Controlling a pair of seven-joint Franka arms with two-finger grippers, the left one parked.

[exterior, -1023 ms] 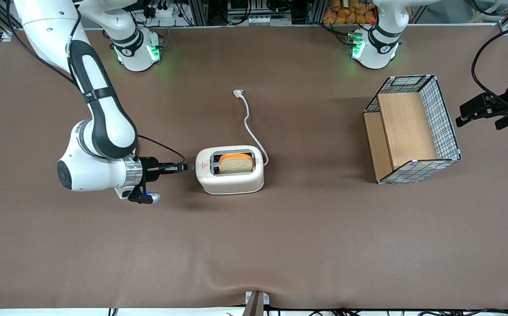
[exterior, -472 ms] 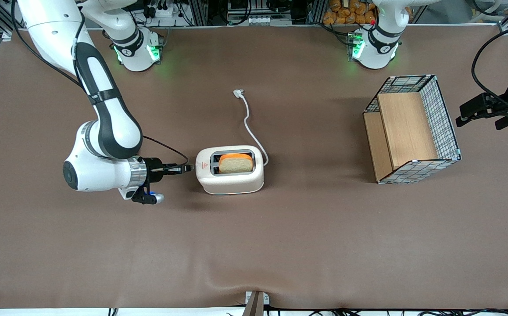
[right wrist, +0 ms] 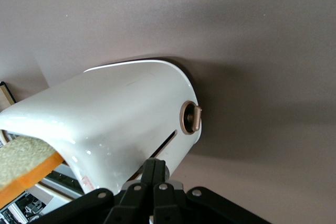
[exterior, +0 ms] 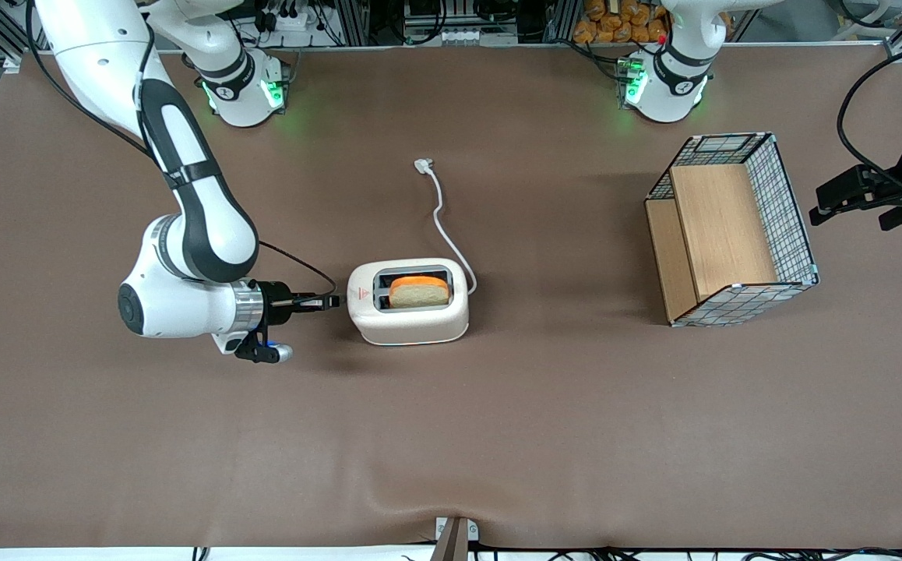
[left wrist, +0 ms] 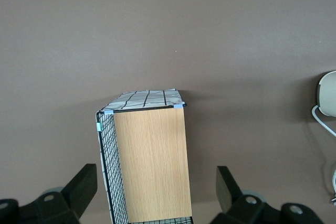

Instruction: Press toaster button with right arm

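— Near the middle of the table (exterior: 498,436), what are we looking at?

— We are looking at the toaster (exterior: 408,302), a small cream-white one with rounded corners. It is standing upright with a grey surround about its two slots and a red triangle (exterior: 357,294) on top. A slice of toast (exterior: 418,292) with an orange crust is sitting in the slot nearer to the front camera. A white cord (exterior: 445,226) is trailing away toward the arms' bases.

— Where are we seeing the gripper (exterior: 332,300)?

— We are seeing it level with the toaster's narrow end, on the working arm's side, with the right arm (exterior: 186,195) bent low over the table. From the wrist camera, the fingertips (right wrist: 149,169) are pressed together, pinching nothing. They are lying against that end at the foot of a thin slit.

— Are we making out the button?

— No, we are not finding it. The fingertips are covering that spot, so we cannot tell whether they are touching it. We are only seeing a round dial (right wrist: 190,118) with a brownish ring beside the slit.

— What else is cut off?

— The left wrist camera is catching only a sliver of the toaster. A wire basket (exterior: 731,226) with wooden boards is sitting toward the parked arm's end.
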